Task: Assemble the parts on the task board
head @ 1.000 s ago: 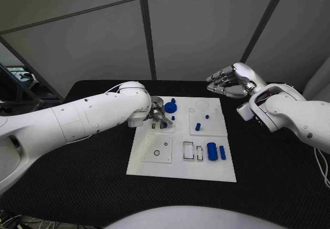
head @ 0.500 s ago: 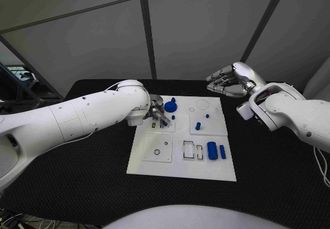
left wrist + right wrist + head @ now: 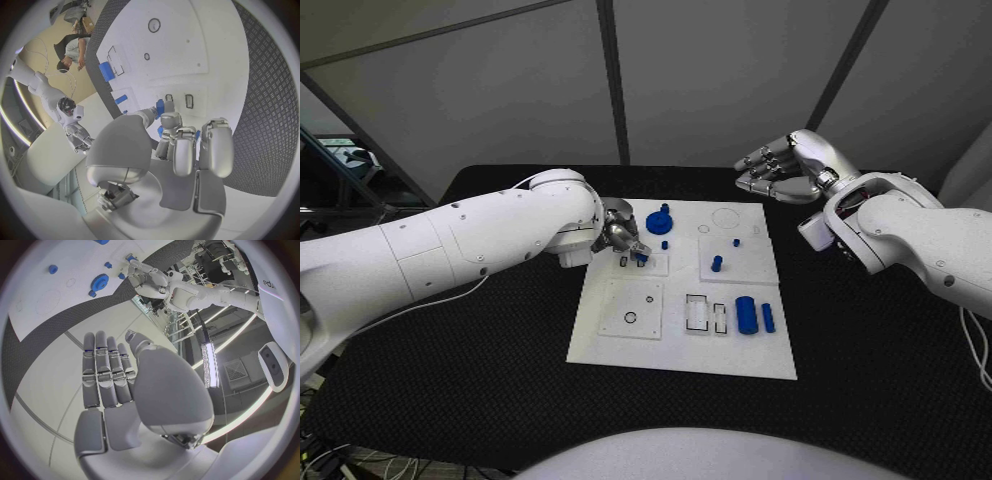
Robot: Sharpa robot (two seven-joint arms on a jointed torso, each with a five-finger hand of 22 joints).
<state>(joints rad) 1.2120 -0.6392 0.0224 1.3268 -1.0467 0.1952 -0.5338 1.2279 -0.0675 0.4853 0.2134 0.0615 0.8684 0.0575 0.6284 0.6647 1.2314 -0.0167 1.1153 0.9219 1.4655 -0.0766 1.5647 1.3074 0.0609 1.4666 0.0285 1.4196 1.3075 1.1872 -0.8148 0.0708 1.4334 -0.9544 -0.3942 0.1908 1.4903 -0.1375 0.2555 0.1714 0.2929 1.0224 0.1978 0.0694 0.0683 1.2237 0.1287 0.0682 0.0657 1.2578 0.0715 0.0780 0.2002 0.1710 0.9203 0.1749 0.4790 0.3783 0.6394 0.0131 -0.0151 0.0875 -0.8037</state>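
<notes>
- Task board (image 3: 682,335), a white plate, lies in the middle of the black table (image 3: 459,370), with raised square tiles and outlined slots on its surface.
- Left arm (image 3: 444,250) comes in over the table's near-left side and ends at the board's far-left part.
- Right arm (image 3: 927,240) is raised beyond the board's far-right corner, well apart from every part.
- Right hand (image 3: 783,170) is held up off the table with its fingers curled inward; the right wrist view shows them lying side by side with nothing between them.
- Left hand (image 3: 620,235) is held over the board's far-left tile; the left wrist view shows its fingertips (image 3: 164,107) closed round a small blue part (image 3: 160,106), though whether that part is fully gripped or only touched is hard to judge.
- Blue round part (image 3: 659,221) with a knob lies just beyond the left hand.
- Two blue cylinders (image 3: 754,316) lie side by side at the board's right side, beside the outlined rectangular slots (image 3: 705,315).
- Short blue peg (image 3: 715,265) stands on the right-hand far tile, and smaller blue pieces (image 3: 734,242) sit near it.
</notes>
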